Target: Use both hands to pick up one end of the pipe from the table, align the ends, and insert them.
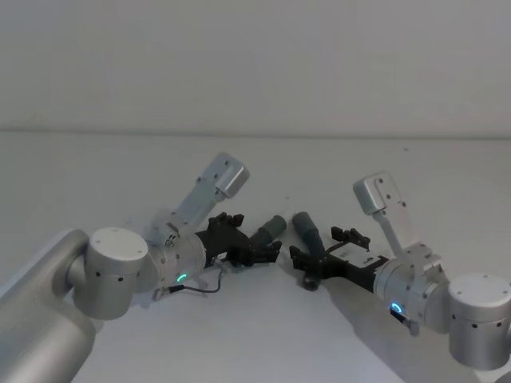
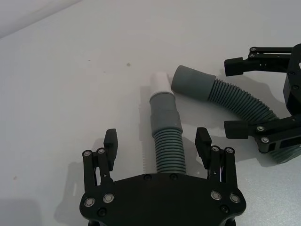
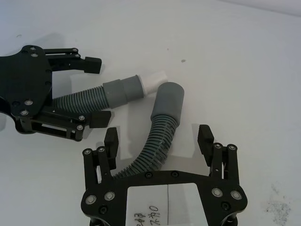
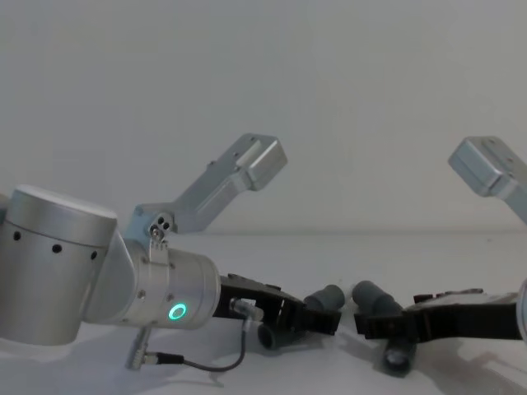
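Note:
Two dark grey ribbed pipe pieces lie on the white table (image 1: 112,171), their ends close together but apart and at an angle. The left piece (image 2: 167,136) has a grey collar with a white tip (image 2: 162,81). It lies between the spread fingers of my left gripper (image 2: 156,143), which is open and astride its ribbed part. The right piece (image 3: 160,136) bends up to a wider grey collar (image 3: 169,96). My right gripper (image 3: 158,138) is open around its ribbed middle. The head view shows both grippers (image 1: 255,243) (image 1: 307,257) low over the table, facing each other.
The table stretches bare and white all around the two arms, back to a pale wall. A thin black cable (image 1: 200,287) hangs from my left wrist near the table.

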